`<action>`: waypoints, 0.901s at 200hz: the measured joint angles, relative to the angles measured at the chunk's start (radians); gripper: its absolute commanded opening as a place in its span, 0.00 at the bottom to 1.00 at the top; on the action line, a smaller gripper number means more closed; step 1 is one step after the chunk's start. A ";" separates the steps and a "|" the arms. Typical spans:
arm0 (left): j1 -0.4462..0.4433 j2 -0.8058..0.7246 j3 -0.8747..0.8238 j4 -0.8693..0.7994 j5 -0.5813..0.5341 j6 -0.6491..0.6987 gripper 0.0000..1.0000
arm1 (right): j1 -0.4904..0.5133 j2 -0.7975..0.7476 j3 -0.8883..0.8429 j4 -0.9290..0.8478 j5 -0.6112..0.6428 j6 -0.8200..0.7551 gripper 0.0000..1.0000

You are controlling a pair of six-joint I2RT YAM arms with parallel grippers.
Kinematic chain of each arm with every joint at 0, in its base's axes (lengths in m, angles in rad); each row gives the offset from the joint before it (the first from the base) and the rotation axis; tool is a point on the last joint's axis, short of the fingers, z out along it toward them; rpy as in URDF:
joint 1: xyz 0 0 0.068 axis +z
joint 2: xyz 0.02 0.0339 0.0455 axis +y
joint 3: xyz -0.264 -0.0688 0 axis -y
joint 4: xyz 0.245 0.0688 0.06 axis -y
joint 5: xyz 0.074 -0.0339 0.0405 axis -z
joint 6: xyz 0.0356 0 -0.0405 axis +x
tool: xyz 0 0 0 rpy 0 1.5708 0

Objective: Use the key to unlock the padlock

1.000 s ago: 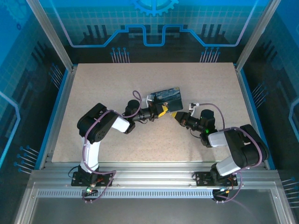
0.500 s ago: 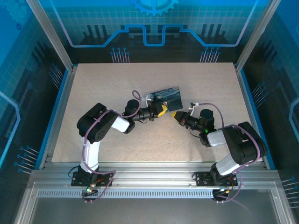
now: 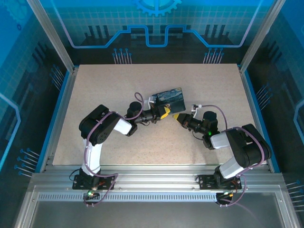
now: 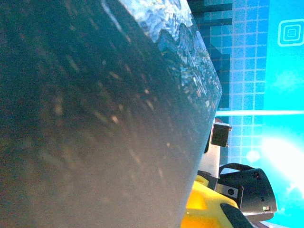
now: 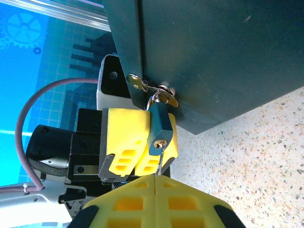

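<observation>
You have bare worktop (image 3: 95, 137) on every side of the job: the far strip, both side strips and the near strip in front of the arm bases carry nothing, and the surface ends at blue side rims, slanted aluminium posts (image 3: 51, 35) at the far corners and a slotted rail (image 3: 152, 195) along the near edge. Count one box (image 3: 169, 97), one padlock (image 5: 158, 124), one key (image 5: 161, 159) and two arms, which meet nose to nose near the middle of the worktop, just on the near side of the box. The padlock, teal-bodied, hangs off the middle of the box's near side with its shackle through a brass-coloured fitting (image 5: 164, 96), keyhole end pointing at your right wrist camera. Your left fingers (image 5: 124, 137) are clamped narrowly round the padlock's body, one yellow pad on each side. Your right fingers (image 5: 123, 204) are pressed together on the key, whose thin blade runs from their seam straight into the keyhole. From above, the left fingers (image 3: 164, 113) sit against the box's near edge and the right fingers (image 3: 178, 117) lie just beside them, well clear of the walls. What crowds you is the box itself: its dark side (image 4: 95, 118) blocks most of the left wrist camera and it overhangs the padlock. A purple cable (image 5: 28, 118) loops off the left wrist, behind the padlock.
</observation>
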State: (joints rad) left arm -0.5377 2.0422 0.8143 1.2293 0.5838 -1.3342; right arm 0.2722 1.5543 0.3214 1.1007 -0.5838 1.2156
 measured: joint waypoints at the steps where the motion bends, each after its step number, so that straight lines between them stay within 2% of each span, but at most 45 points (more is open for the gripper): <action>1: 0.000 0.000 0.000 0.000 0.000 0.000 0.00 | 0.000 0.000 0.000 0.000 0.000 0.000 0.00; 180: 0.000 0.004 0.000 0.023 0.000 -0.020 0.00 | 0.004 0.002 -0.008 0.030 0.002 0.017 0.00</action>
State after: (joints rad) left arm -0.5373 2.0460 0.8143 1.2526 0.5842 -1.3544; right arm 0.2760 1.5566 0.3130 1.1305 -0.5823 1.2324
